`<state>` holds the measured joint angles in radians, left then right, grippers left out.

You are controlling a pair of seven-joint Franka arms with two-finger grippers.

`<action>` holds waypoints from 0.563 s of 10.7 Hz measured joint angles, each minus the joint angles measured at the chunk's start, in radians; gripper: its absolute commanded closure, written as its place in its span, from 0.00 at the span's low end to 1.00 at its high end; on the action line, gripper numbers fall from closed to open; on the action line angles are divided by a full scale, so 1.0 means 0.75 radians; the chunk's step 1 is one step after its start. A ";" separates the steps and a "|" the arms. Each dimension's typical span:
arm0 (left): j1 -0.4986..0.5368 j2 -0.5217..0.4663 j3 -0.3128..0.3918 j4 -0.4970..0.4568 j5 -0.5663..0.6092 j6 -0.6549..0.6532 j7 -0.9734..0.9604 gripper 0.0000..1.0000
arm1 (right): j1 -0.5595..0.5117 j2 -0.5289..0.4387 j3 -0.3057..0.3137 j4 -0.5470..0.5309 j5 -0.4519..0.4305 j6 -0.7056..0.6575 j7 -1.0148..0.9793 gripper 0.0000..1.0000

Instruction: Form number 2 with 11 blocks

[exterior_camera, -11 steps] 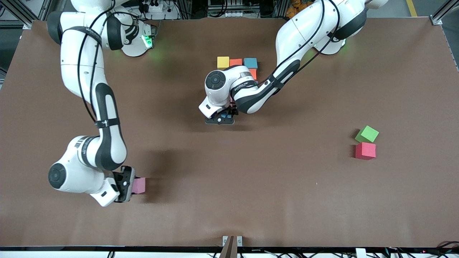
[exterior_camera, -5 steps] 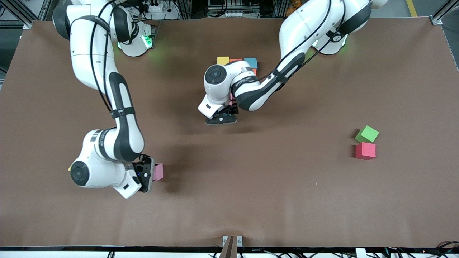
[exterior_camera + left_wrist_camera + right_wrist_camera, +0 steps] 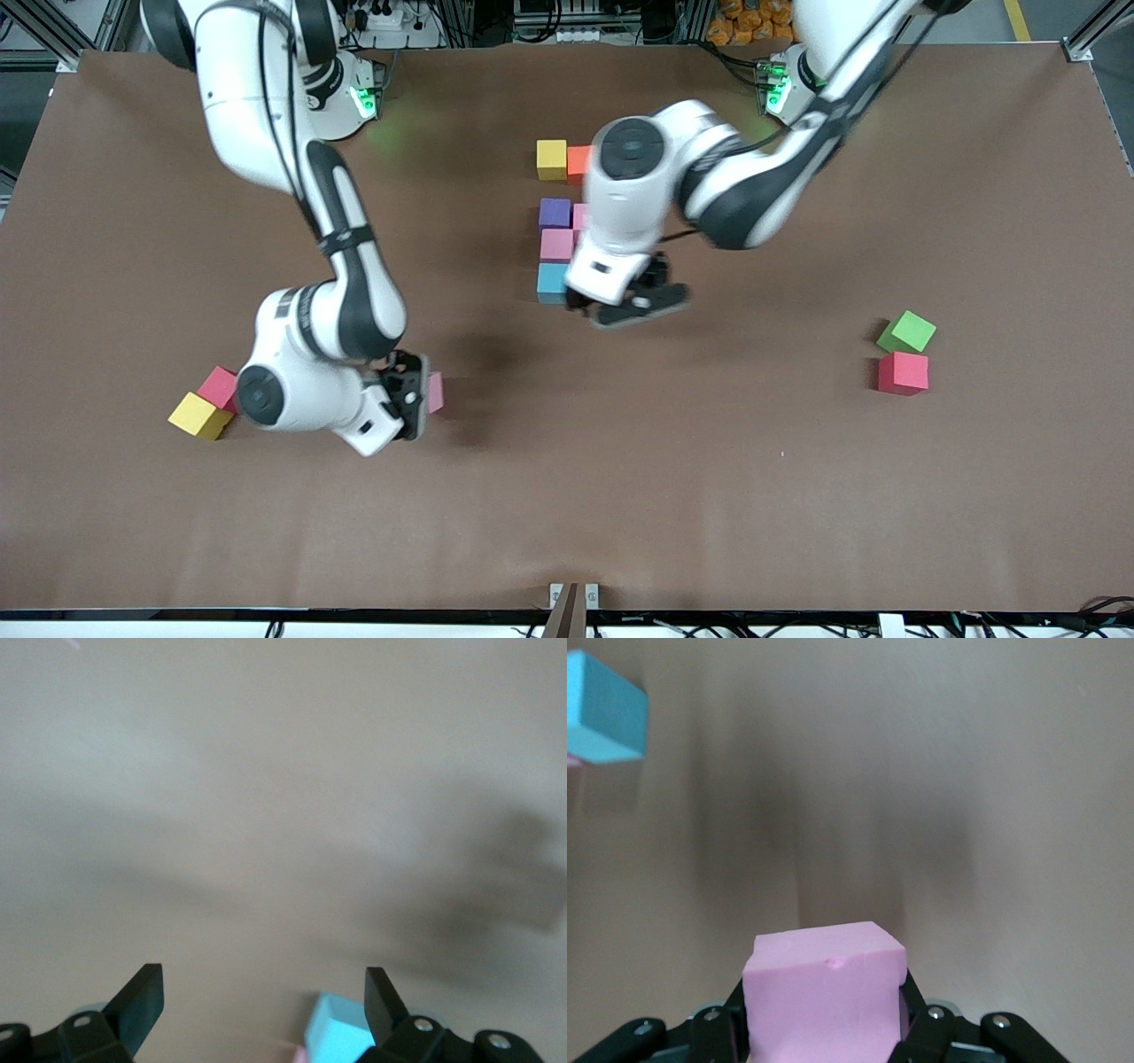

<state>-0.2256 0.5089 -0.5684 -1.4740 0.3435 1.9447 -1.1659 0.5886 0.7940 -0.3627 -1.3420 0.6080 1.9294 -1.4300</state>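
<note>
A matte brown table (image 3: 797, 496) carries small foam cubes: yellow (image 3: 551, 159), orange (image 3: 578, 163), purple (image 3: 555, 213), pink (image 3: 556, 245) and light blue (image 3: 551, 282) grouped together; a second yellow cube (image 3: 200, 416) beside a red-pink one (image 3: 218, 386); a green cube (image 3: 907, 331) by a red one (image 3: 903, 372). Another pink cube (image 3: 824, 997) is plain, unpatterned.

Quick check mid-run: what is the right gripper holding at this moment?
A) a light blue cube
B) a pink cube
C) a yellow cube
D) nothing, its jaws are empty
B: the right gripper is shut on a pink cube, which fills the space between its jaws in the right wrist view and shows at its tip in the front view.
</note>
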 measured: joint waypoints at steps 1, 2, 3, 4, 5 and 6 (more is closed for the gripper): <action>0.078 -0.041 0.002 -0.004 -0.051 -0.082 0.035 0.00 | 0.076 -0.053 0.001 -0.076 0.000 0.064 0.047 0.79; 0.149 -0.058 0.006 -0.002 -0.070 -0.167 0.047 0.00 | 0.149 -0.100 0.001 -0.141 0.000 0.120 0.087 0.79; 0.234 -0.060 0.009 -0.004 -0.073 -0.227 0.111 0.00 | 0.219 -0.138 0.001 -0.198 0.000 0.173 0.116 0.79; 0.327 -0.058 0.013 -0.009 -0.077 -0.246 0.248 0.00 | 0.285 -0.164 0.002 -0.235 0.000 0.210 0.130 0.80; 0.415 -0.058 0.017 -0.014 -0.082 -0.261 0.402 0.00 | 0.349 -0.179 0.003 -0.255 0.000 0.240 0.145 0.80; 0.501 -0.057 0.020 -0.020 -0.083 -0.285 0.545 0.00 | 0.411 -0.184 0.002 -0.265 -0.001 0.282 0.181 0.80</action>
<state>0.1501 0.4663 -0.5533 -1.4889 0.2816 1.7311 -0.7570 0.8967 0.6564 -0.3608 -1.5411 0.6077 2.1406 -1.2942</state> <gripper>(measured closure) 0.000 0.379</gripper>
